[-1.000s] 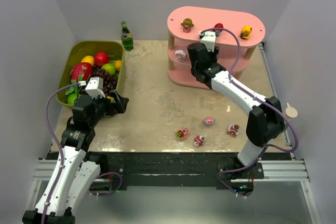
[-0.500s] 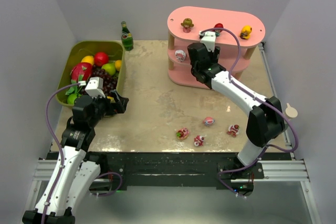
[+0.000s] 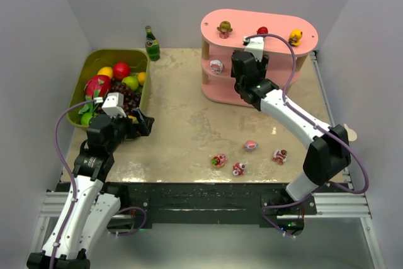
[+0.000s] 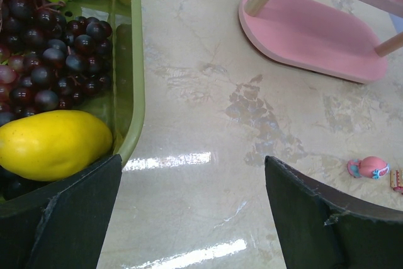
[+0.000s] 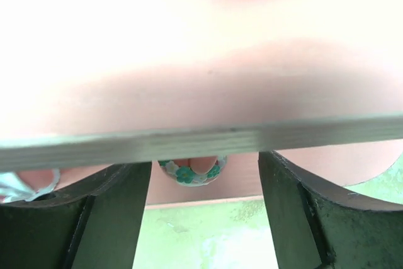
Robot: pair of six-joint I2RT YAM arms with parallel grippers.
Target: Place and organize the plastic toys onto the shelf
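Top view first: your right gripper [image 3: 254,47] is poked in at the front of the shelf [image 3: 271,20], just under the top board, so I'd say you're right at the drop-off of one toy onto the middle tier. Three toys stand on the top board, another one [image 3: 216,66] sits at the left end of the middle tier, and four plastic toys [image 3: 238,169] lie loose on the table [image 3: 189,124] near the front. The left gripper [image 3: 143,124] hangs beside the green bin [image 3: 94,67], jaws spread wide and holding nothing. The bottle [image 3: 152,43] has a label, but it's way too small to read. Left wrist view: same story, wide-open fingers [image 4: 302,218] over bare table, grapes [image 4: 56,61] and a yellow fruit [image 4: 53,143] in the bin, and one pink toy [image 4: 370,167] off to the right. No writing anywhere. Right wrist view: a small flowered toy [image 5: 189,172] sits behind the board edge [image 5: 201,138] between the parted fingers, with a clear gap on the right, so it looks let go. Next up, I'd back straight out without clipping it, then go for the table ones.
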